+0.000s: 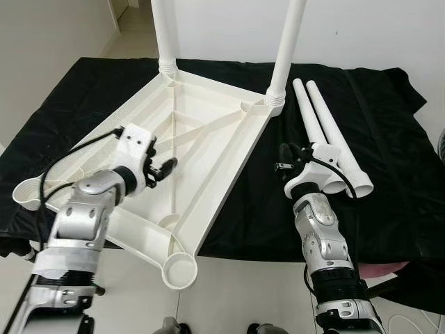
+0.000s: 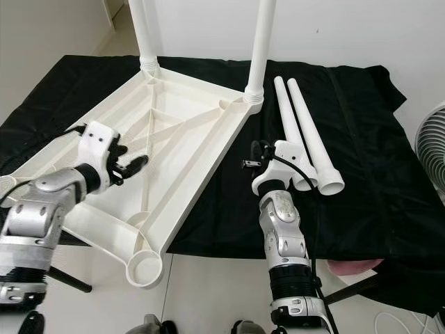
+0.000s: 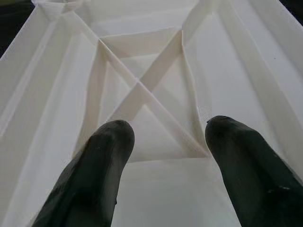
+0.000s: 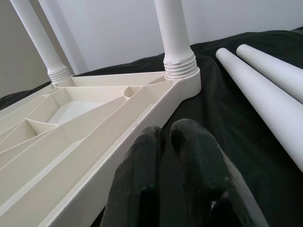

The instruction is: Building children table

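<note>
Left eye view: the white tabletop (image 1: 201, 139) lies upside down on the black-draped bench (image 1: 389, 125), two legs (image 1: 287, 49) standing screwed into its far corners. Two loose legs (image 1: 327, 132) lie just beside it. Left hand (image 1: 161, 167) hovers over the ribs, fingers apart; right hand (image 4: 165, 142), fingers together, hangs near the loose legs.

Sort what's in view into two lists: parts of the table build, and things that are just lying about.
Part of the build:
- upturned white tabletop
- two fitted legs, upright in the far corners
- two loose legs lying on the cloth beside it
- left hand, open over the tabletop
- right hand, shut, near the loose legs

Just lying about:
- black cloth
- fan
</note>
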{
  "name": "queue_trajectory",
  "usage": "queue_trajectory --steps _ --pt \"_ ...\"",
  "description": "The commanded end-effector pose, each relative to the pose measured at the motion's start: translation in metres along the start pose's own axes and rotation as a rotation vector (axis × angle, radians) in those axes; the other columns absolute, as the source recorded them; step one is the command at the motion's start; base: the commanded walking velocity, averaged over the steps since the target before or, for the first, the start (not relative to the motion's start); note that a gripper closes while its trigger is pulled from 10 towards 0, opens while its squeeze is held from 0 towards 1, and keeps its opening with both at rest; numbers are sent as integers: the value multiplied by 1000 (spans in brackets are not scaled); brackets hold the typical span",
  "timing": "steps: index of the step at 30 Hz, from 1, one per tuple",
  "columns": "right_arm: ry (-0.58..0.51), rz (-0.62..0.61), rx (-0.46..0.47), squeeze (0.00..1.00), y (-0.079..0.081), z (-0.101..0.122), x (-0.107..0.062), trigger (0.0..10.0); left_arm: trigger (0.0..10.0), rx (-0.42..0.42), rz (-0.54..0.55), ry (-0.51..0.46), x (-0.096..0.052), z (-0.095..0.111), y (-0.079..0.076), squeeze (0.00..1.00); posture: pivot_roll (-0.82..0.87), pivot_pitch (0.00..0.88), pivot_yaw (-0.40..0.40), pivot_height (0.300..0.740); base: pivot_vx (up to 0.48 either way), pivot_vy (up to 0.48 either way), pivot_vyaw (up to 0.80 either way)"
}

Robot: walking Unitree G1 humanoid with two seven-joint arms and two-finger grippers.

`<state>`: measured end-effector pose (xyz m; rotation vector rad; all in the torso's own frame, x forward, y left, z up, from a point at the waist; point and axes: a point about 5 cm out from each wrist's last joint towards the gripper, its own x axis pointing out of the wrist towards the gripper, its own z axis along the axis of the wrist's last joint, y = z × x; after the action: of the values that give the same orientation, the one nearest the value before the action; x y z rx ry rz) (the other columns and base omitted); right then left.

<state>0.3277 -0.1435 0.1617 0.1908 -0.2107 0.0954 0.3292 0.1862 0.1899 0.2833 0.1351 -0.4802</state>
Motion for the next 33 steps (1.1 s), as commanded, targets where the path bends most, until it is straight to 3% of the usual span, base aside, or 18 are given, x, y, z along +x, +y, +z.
queue_trajectory --steps 1,4,6,12,21,22,25,26,28,29,30,31,33 --pt "10 -1 -2 0 0 -4 -2 10000 10000 41 -24 23 -3 -8 4 0 -86 89 49 740 0 0 0" --pt "11 1 -3 0 0 -3 -1 10000 10000 76 -36 35 -5 -10 8 0 -82 87 46 740 0 0 0" --pt "9 14 -3 0 2 -2 1 10000 10000 201 -42 100 0 -18 23 0 -79 87 43 740 0 0 0" --pt "5 14 -4 0 2 -2 2 10000 10000 242 -61 130 5 -21 27 0 -89 82 48 740 0 0 0" --pt "8 4 -12 0 0 -3 -4 10000 10000 316 -165 154 23 -28 19 0 -99 86 53 740 0 0 0" --pt "9 1 -14 0 -1 -3 -5 10000 10000 316 -185 161 25 -28 18 1000 -108 91 59 740 0 0 0" --pt "9 -1 -15 0 -2 -3 -6 10000 10000 324 -201 162 28 -28 18 1000 -108 91 59 740 0 0 0" --pt "11 -6 -16 0 -3 -3 -8 10000 10000 378 -221 179 31 -31 19 906 -114 91 63 740 0 0 0" --pt "11 -7 -16 0 -3 -4 -8 10000 10000 403 -225 187 32 -32 19 906 -114 91 63 740 0 0 0" --pt "11 -7 -16 0 -3 -4 -9 10000 10000 423 -226 195 32 -34 19 357 -114 91 63 740 0 0 0" --pt "11 -7 -16 0 -3 -4 -9 10000 10000 423 -226 195 32 -34 19 357 -114 91 63 740 0 0 0" --pt "12 -7 -17 0 -3 -4 -9 10000 10000 438 -231 201 33 -35 19 0 -114 91 63 740 0 0 0" --pt "13 -8 -18 0 -3 -4 -9 10000 10000 456 -248 212 34 -37 18 0 -119 93 68 740 0 0 0"
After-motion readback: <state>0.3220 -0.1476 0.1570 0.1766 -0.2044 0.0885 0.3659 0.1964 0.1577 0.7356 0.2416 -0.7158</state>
